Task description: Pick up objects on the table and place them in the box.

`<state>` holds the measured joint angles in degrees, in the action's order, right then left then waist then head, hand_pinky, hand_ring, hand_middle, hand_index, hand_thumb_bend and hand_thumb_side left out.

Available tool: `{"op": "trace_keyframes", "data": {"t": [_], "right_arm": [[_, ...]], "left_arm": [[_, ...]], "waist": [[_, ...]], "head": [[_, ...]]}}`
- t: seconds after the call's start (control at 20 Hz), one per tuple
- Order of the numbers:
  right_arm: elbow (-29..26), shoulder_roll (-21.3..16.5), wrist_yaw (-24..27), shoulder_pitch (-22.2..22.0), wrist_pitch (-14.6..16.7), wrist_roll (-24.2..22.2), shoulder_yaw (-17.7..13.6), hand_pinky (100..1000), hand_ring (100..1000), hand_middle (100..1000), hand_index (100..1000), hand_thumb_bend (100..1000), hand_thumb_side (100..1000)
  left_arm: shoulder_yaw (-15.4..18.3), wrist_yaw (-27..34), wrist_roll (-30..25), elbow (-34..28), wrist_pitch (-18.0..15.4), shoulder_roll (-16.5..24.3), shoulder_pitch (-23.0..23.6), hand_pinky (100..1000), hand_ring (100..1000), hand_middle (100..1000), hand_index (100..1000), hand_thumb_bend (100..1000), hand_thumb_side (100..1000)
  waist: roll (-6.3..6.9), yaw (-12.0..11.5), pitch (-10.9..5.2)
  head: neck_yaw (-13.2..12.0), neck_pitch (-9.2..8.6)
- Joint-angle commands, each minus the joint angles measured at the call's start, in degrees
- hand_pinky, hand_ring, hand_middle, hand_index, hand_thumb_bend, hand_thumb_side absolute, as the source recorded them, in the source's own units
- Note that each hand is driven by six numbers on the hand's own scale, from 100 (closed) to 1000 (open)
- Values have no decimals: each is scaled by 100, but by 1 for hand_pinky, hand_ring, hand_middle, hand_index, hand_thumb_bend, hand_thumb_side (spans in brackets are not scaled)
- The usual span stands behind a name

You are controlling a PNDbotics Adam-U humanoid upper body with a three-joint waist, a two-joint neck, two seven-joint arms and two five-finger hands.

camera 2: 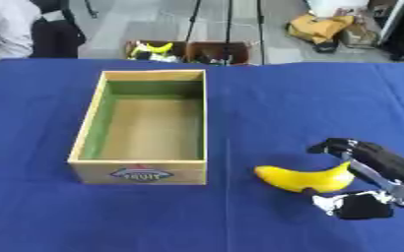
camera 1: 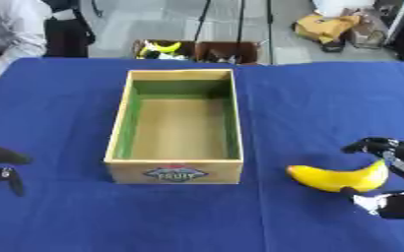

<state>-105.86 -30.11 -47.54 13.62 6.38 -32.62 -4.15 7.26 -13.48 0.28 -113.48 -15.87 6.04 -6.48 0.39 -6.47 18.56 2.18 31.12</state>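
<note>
**Right hand brackets the banana; box waits empty to its left**

Start at your left hand [camera 1: 0,167]. It sits at the left edge of the left eye view, low and idle, fingers relaxed and holding nothing. It is well apart from everything that matters, which makes sense: the only loose thing on the table [camera 1: 326,98] lies on the other side, so this hand has no job here.

Next comes the box [camera 1: 174,173], between your two hands and nearer the left one. It stands upright with its open top facing you, its long side running away from you and the labelled end wall towards you. Nothing shows inside it, so I judge the task barely begun.

Right of the box, on the blue cloth, lies the banana [camera 2: 302,178]. It rests on its curved back with both tips turned up, just beside your right hand [camera 2: 374,162] and on that hand's box side.

Your right hand comes in from the right edge, spread wide around the banana's right end. The fingers [camera 2: 335,145] reach over the upturned tip from behind, while the thumb [camera 2: 353,205] sits on the near side, at or touching the fruit's lower edge. The hand is open and not yet closed on the fruit; it has hold of nothing. That straddling pose looks chosen so that closing pinches the banana across its width.

Because the fruit is curved and smooth, closing near the tip could let it roll or slip; aim nearer its thick middle.
</note>
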Motion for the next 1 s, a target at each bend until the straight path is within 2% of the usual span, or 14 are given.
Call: {"op": "trace_keyframes", "data": {"t": [0.05,0.7,1.0], "right_arm": [[105,-211,-120,69,-5,55,13,857,904,810,911,259,487],[491,-515,-442,185,117,206,230,854,904,804,894,227,493],[495,-824,-501,220,259,287,396,846,892,738,860,223,515]], "left_arm": [[-4,-13,-24,-112,-10,46,-32,248,573,479,575,100,937],[-15,-28,-58,-112,5,34,-29,247,575,479,575,100,940],[-25,-26,-73,-112,10,40,-28,247,576,479,575,100,943]], "waist": [[0,-12,-78],[-10,-32,-52],[-19,-31,-51]], "head": [[18,-62],[38,-74],[45,-71]]}}
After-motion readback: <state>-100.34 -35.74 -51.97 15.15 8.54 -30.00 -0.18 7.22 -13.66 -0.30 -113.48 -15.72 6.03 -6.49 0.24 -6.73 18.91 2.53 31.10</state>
